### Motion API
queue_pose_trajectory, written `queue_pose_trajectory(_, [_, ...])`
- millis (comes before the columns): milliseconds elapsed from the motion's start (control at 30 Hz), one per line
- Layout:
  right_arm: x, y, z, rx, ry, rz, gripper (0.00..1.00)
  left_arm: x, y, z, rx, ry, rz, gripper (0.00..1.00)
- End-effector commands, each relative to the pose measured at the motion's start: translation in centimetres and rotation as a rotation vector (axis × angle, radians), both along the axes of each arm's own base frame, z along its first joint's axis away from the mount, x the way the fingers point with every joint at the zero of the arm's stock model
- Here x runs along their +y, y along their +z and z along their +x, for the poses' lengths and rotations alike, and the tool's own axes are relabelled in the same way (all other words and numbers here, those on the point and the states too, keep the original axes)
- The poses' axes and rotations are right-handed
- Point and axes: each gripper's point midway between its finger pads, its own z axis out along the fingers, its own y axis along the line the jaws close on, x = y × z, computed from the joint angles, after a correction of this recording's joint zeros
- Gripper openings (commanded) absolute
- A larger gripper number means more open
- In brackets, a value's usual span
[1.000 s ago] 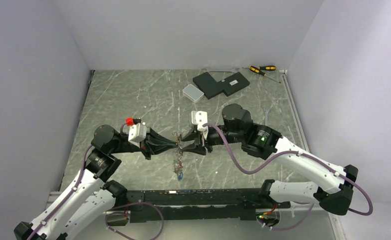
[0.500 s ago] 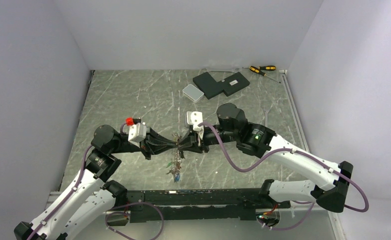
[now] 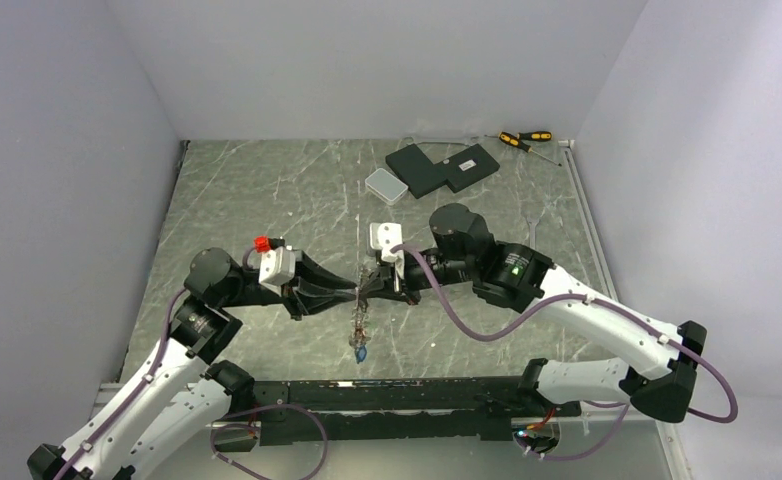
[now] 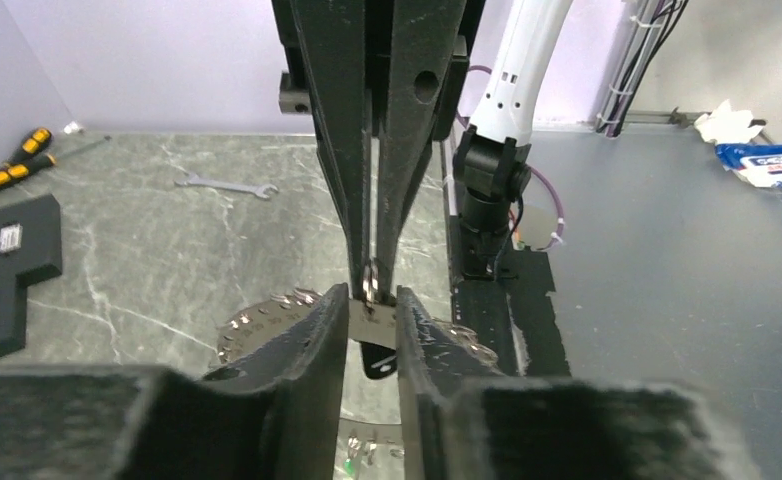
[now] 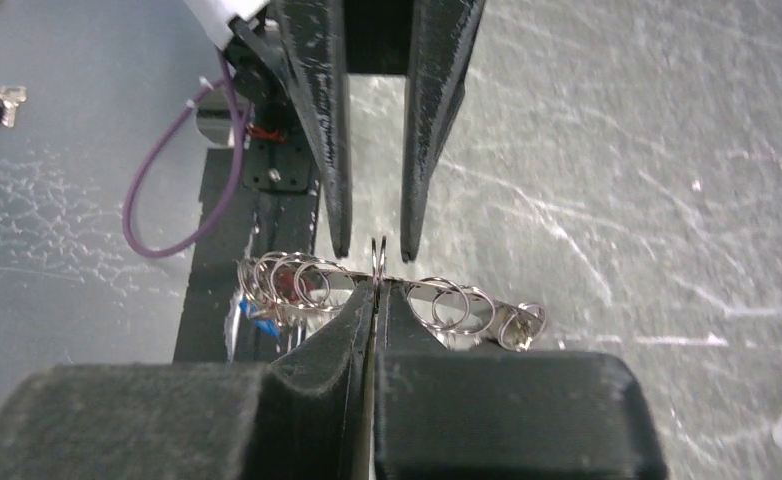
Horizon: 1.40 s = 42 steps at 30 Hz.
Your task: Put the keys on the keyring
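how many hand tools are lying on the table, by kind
screwdrivers: 2
wrench: 1
total: 3

Up top, the keys (image 3: 360, 340) dangle too small to sort by colour. Left wrist: the left gripper (image 4: 372, 308) covers most of the keyring (image 4: 262, 315). Right wrist: the right gripper (image 5: 374, 295) hides the keyring's middle, keys bunched and partly tucked behind it.
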Motion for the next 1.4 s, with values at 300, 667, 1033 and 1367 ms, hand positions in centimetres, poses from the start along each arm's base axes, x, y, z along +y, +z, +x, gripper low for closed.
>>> queue_pose_trajectory(300, [-3.2,-0.3,2.1,-0.006,-0.127,-0.324,0.00,-0.3,-0.3,0.6,0.014,-0.015,0.086,0.56])
queue_pose_trajectory(667, [-1.4,-0.8,1.8,0.010,-0.076,-0.347,0.00,-0.8,-1.1,1.4,0.042,-0.011,0.075,0.45])
queue_pose_trajectory(1033, [-0.3,-0.3,1.5,0.000,-0.040,-0.321,0.00,-1.3,-1.8,2.0,0.079,-0.006,0.098,0.34])
queue_pose_trajectory(1367, [0.2,0.2,1.3,-0.016,-0.027,-0.297,0.00,-1.4,-2.2,1.9,0.090,-0.023,0.107,0.29])
